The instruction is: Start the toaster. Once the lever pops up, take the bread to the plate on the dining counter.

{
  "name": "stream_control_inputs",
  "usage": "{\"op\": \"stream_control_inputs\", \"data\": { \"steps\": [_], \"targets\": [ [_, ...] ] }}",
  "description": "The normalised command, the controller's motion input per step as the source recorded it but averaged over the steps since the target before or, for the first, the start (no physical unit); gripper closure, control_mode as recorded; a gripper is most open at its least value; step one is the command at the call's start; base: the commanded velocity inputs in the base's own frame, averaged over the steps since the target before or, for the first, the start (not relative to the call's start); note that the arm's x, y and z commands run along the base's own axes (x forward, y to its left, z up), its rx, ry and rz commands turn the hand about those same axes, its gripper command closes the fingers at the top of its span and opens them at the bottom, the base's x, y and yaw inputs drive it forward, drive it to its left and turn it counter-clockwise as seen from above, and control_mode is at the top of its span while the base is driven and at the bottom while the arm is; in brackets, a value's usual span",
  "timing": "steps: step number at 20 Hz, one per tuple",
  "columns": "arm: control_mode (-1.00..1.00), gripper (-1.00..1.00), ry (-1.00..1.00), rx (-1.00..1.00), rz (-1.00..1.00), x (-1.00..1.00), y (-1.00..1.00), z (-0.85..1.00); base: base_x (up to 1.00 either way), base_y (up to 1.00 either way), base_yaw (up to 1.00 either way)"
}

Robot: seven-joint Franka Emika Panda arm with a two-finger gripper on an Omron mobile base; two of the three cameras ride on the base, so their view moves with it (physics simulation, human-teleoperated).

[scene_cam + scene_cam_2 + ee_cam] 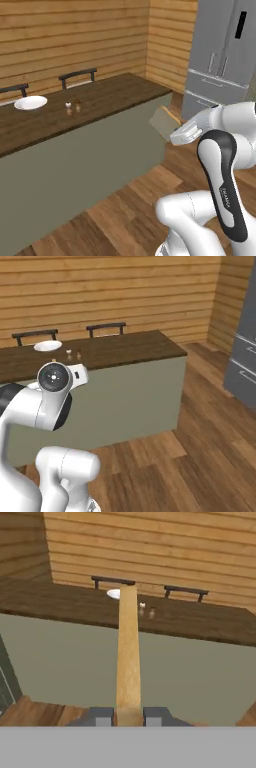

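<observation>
In the left base view the gripper [170, 131] is gripping the bread [164, 121], the plate [30, 102] lying well off to the left on the dining counter [120, 95]; in the right base view the plate [48, 345] is sitting near the counter's far edge; in the hand view the bread [128, 652] is running edge-on toward the plate [114, 593].

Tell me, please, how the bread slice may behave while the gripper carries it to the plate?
The bread probably stays stiff: it juts straight out of the shut gripper without sagging. It looks thin, so likely light. Held only at one edge, it may crumble or slip if jolted. The plate on the dining counter looks shallow, so a gentle drop should do.
</observation>
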Motion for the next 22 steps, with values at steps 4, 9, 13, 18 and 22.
{"op": "stream_control_inputs", "data": {
  "steps": [4,9,13,18,22],
  "targets": [
    [1.0,1.0,0.0,0.0,0.0,0.0,0.0,0.0,0.11,0.38,0.54],
    [1.0,1.0,0.0,0.0,0.0,0.0,0.0,0.0,0.23,0.21,0.51],
    [1.0,1.0,0.0,0.0,0.0,0.0,0.0,0.0,0.04,-0.01,0.39],
    [1.0,1.0,0.0,0.0,0.0,0.0,0.0,0.0,0.2,-0.27,0.12],
    [1.0,1.0,0.0,0.0,0.0,0.0,0.0,0.0,0.41,-0.42,0.0]
  ]
}}
